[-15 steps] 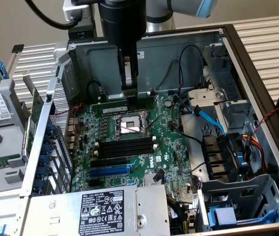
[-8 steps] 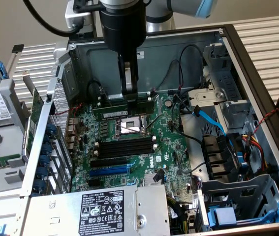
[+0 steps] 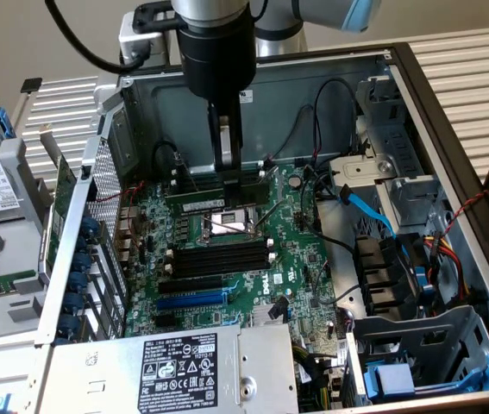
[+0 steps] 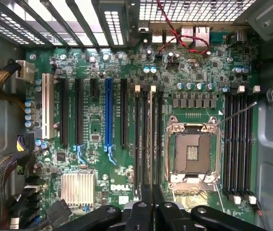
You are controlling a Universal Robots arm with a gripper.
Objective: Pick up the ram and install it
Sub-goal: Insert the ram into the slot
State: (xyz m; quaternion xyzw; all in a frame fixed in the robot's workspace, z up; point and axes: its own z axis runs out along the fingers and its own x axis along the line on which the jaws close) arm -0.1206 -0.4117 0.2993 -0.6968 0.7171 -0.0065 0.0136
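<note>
The black two-fingered gripper (image 3: 226,168) on the grey robot arm reaches straight down into the open grey metal computer case (image 3: 253,86). Its fingers are drawn almost together and pinch the top edge of the ram (image 3: 205,200), a long, thin, dark green circuit-board stick with a small white label. The ram is held upright in the air above the bank of memory sockets on the near side of the square silver-framed processor socket (image 3: 227,226) in the exterior view. It is not seated there.

In the wrist view the gripper (image 4: 151,204) sits directly over that bank. The ram (image 4: 149,139) shows edge-on as a pale narrow strip running away from the fingertips between the black sockets. Just beside it is the processor socket (image 4: 192,151).

Beyond the processor socket lies a second bank of long black plastic memory sockets (image 4: 237,139), which hold no sticks. The blue expansion slot (image 4: 108,115) lies on the other side of the ram, among black slots on the green motherboard (image 4: 126,173)
</note>
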